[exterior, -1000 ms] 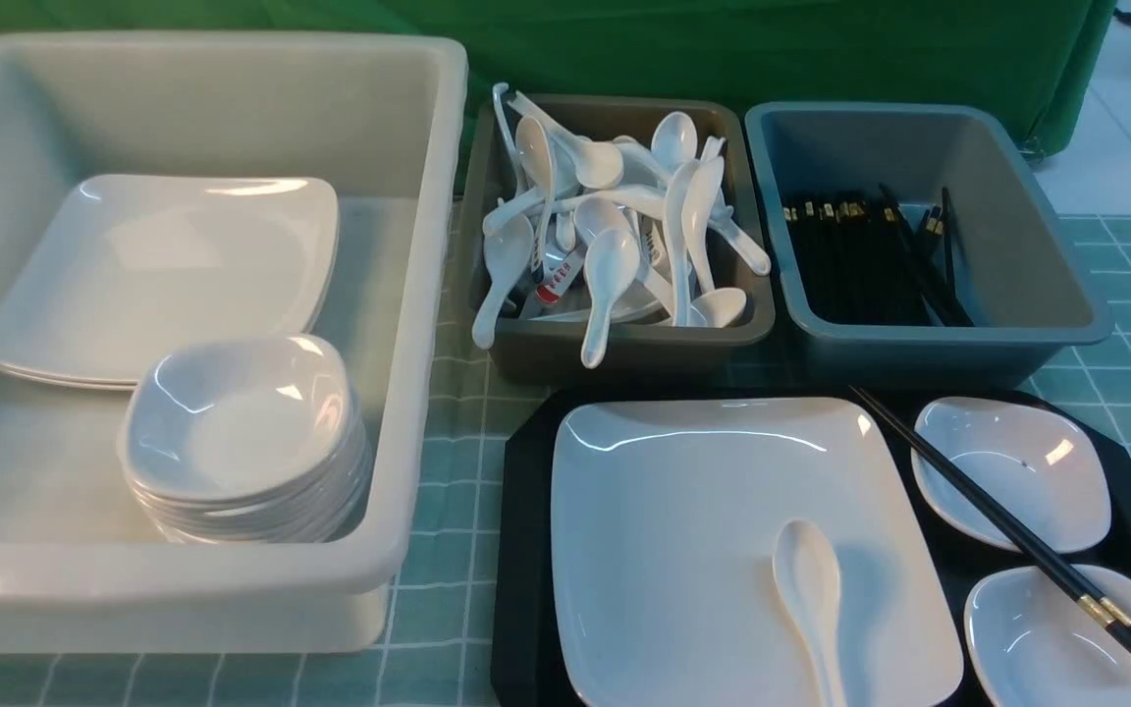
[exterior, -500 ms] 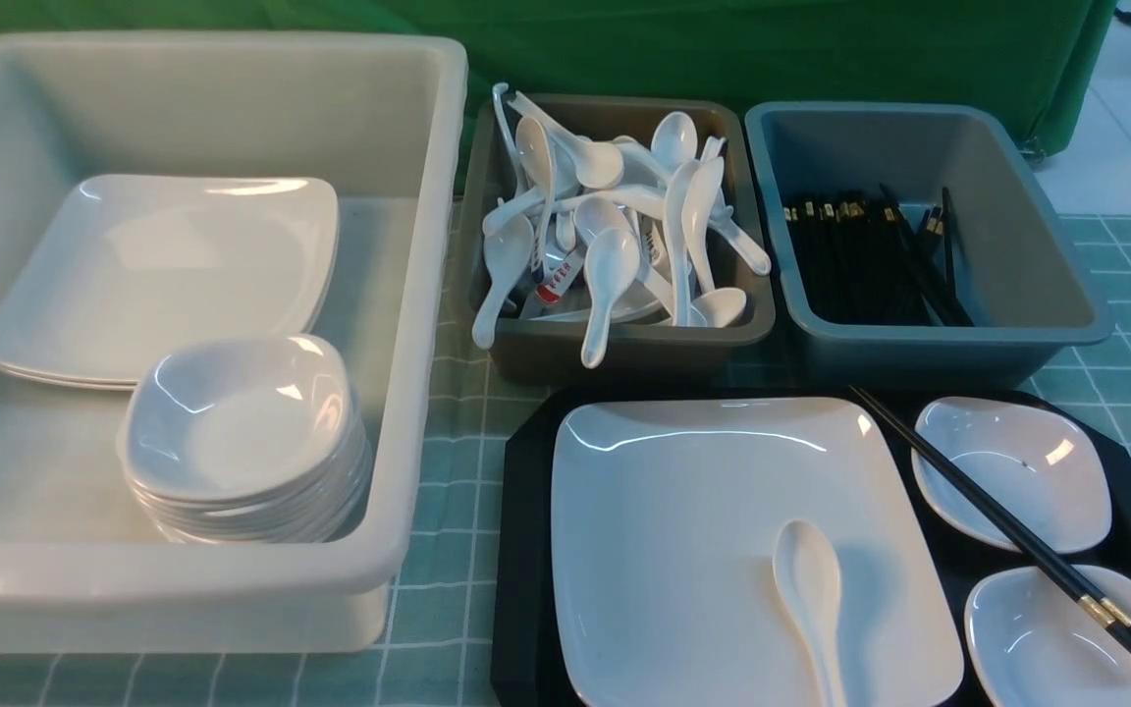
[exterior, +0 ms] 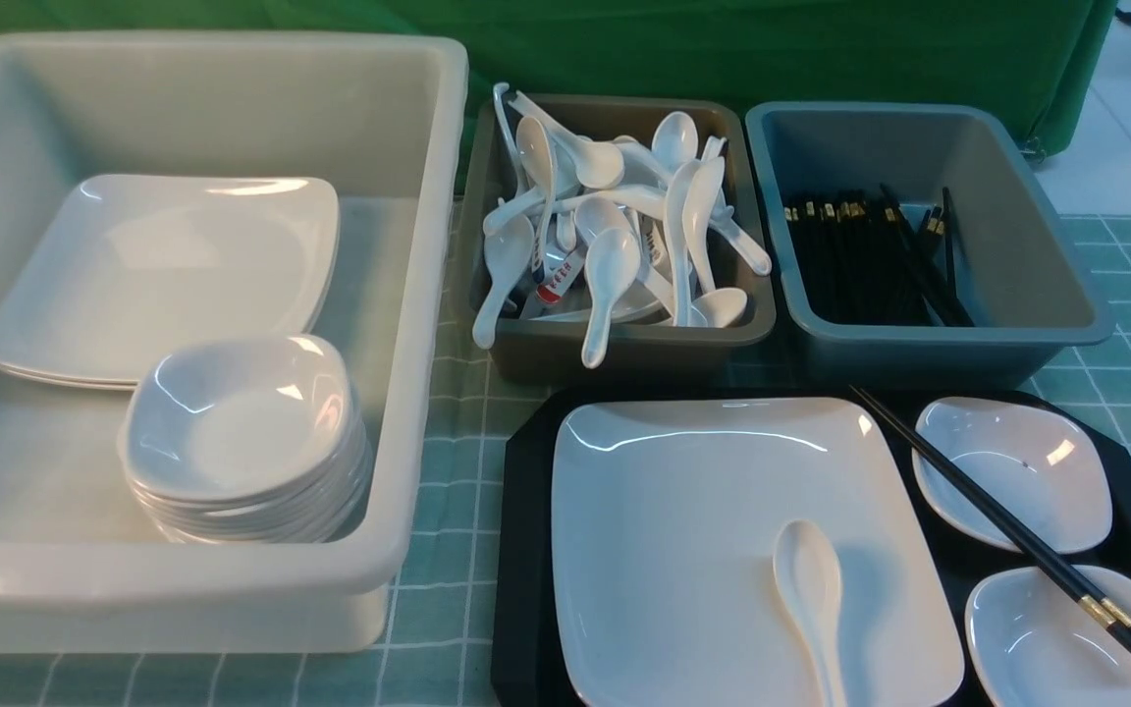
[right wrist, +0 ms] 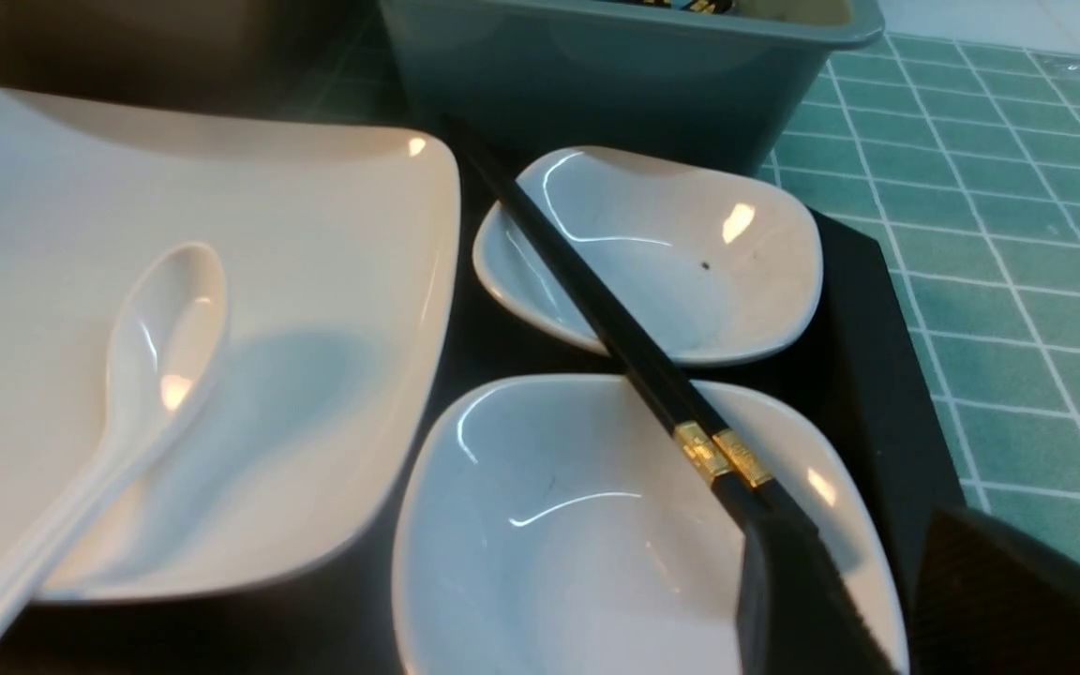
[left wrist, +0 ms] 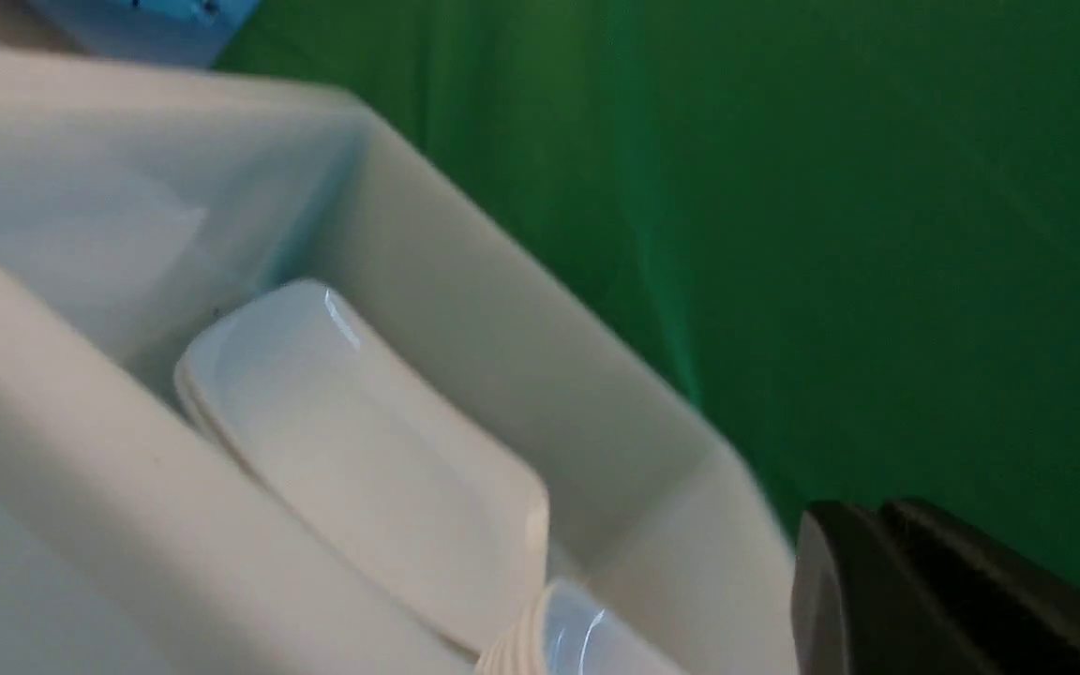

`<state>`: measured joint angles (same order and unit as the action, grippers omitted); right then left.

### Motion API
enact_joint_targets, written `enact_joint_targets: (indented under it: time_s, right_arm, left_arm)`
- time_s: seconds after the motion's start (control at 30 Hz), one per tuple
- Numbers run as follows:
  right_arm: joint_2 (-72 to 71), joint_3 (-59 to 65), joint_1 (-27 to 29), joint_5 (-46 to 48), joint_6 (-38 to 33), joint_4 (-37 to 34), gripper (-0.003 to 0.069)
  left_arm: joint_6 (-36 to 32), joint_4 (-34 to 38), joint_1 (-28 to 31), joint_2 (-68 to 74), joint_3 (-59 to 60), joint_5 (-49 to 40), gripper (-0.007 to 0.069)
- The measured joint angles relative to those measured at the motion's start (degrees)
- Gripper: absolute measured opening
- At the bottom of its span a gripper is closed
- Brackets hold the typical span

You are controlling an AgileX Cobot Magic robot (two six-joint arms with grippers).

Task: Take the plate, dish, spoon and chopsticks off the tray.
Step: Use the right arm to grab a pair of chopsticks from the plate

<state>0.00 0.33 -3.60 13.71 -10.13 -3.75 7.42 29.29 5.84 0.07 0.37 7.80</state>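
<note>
The chopsticks [right wrist: 615,323] bridge two small dishes [right wrist: 690,253] on the tray [right wrist: 863,309], and the right claw [right wrist: 863,553], half-open and empty short of their banded end, may catch one stick and flick the other.

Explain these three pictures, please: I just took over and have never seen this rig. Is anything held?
This is a two-armed robot; each arm ends in a gripper. The wide picture looks forward from between the arms; the other two come from wrist cameras. On the black tray lie a large plate with a spoon on it, a far dish, a near dish, and chopsticks across both dishes. Behind stand a spoon bin and a chopstick bin; a white tub is to the left. The left gripper is shut and empty near the tub. The right gripper is part open, short of the chopsticks' thick end, holding nothing.
</note>
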Motion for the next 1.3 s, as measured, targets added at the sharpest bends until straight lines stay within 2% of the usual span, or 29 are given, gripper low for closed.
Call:
enact_joint_targets:
  time_s: [0.07,0.17,0.2,0.23,0.33,0.37,0.4,0.5,0.67,0.9,0.97,1.0,1.03,1.07,1.17,1.3]
  right_arm:
    - [0.0,0.0,0.0,0.0,0.0,0.0,0.0242]
    - [0.0,0.0,0.0,0.0,0.0,0.0,0.0242]
    - [0.0,0.0,0.0,0.0,0.0,0.0,0.0242]
    - [0.0,0.0,0.0,0.0,0.0,0.0,0.0242]
    - [0.0,0.0,0.0,0.0,0.0,0.0,0.0242]
    - [0.0,0.0,0.0,0.0,0.0,0.0,0.0242]
    - [0.0,0.0,0.0,0.0,0.0,0.0,0.0242]
    - [0.0,0.0,0.0,0.0,0.0,0.0,0.0242]
    - [0.0,0.0,0.0,0.0,0.0,0.0,0.0242]
    - [0.0,0.0,0.0,-2.03,1.04,-1.48,0.0242]
    - [0.0,0.0,0.0,-3.92,5.42,-4.33,0.0242]
    - [0.0,0.0,0.0,-5.53,10.79,-6.38,0.0242]
    - [0.0,0.0,0.0,-6.15,11.6,-6.6,0.0242]
    - [0.0,0.0,0.0,-8.62,17.56,-7.68,0.0242]
    - [0.0,0.0,0.0,-14.91,28.35,-8.59,0.0242]
    - [0.0,0.0,0.0,-22.58,33.97,-8.78,0.0242]
  left_arm:
    - [1.06,0.23,-0.06,0.0,-0.17,1.62,0.0017]
    - [1.74,-9.05,-1.72,2.75,-7.81,-7.31,0.0017]
    - [1.66,-9.8,-1.91,2.75,-8.45,-7.8,0.0017]
    - [0.75,-14.11,-3.32,6.48,-13.09,-13.72,0.0017]
    - [-6.0,-16.89,-7.0,16.62,-23.12,-27.51,0.0017]
    - [-6.0,-16.92,-7.22,17.41,-23.12,-27.51,0.0017]
    - [-10.48,-15.98,-8.6,21.89,-27.13,-34.69,0.0017]
    - [-20.2,-11.19,-12.28,34.52,-34.97,-43.49,0.0017]
    - [-27.16,-5.56,-18.6,45.51,-40.12,-40.82,0.0017]
    - [-29.41,-4.04,-24.96,50.26,-40.5,-34.16,0.0017]
    - [-29.97,-4.33,-25.62,50.26,-40.5,-34.0,0.0017]
    - [-30.07,-4.67,-25.82,50.26,-40.52,-33.97,0.0017]
    - [-30.07,-4.68,-25.82,50.26,-40.52,-33.97,0.0017]
    - [-30.13,-5.05,-25.82,50.26,-40.52,-33.97,0.0017]
    - [-30.21,-5.28,-25.82,50.26,-40.52,-33.82,0.0017]
    - [-30.4,-5.12,-25.82,50.21,-40.52,-33.82,0.0017]
